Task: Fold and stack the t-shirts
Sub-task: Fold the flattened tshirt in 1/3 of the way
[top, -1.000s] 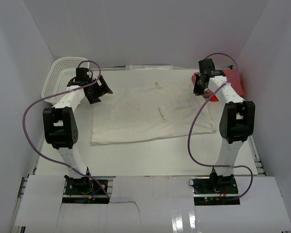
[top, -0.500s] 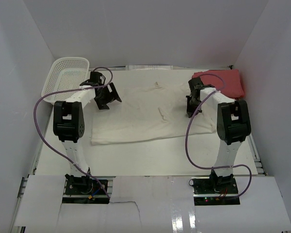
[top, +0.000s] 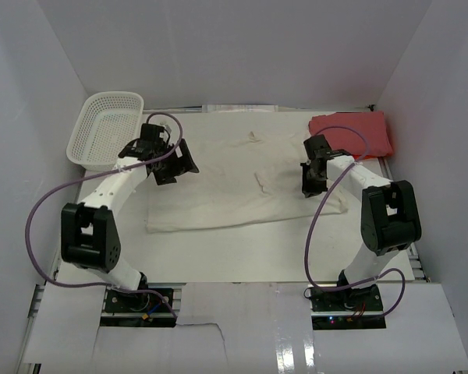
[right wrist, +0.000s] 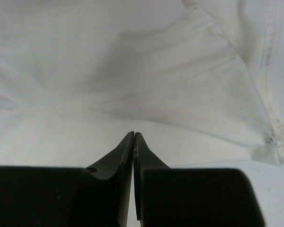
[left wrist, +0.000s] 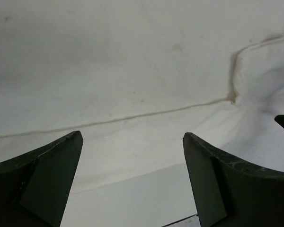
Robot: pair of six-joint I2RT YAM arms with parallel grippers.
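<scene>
Matt cream cloth shirt, plastic mesh basket

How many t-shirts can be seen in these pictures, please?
2. The cream-white t-shirt lies spread in the middle of the table; the red t-shirt lies folded flat at the far right corner. Another might hide beneath either.

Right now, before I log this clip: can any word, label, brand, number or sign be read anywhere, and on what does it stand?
None can be read in any view.
The cream-white t-shirt, the red t-shirt and the white mesh basket show no print, tag or logo.
The circuit boards at the arm bases are too small to show whether they carry any marking.
</scene>
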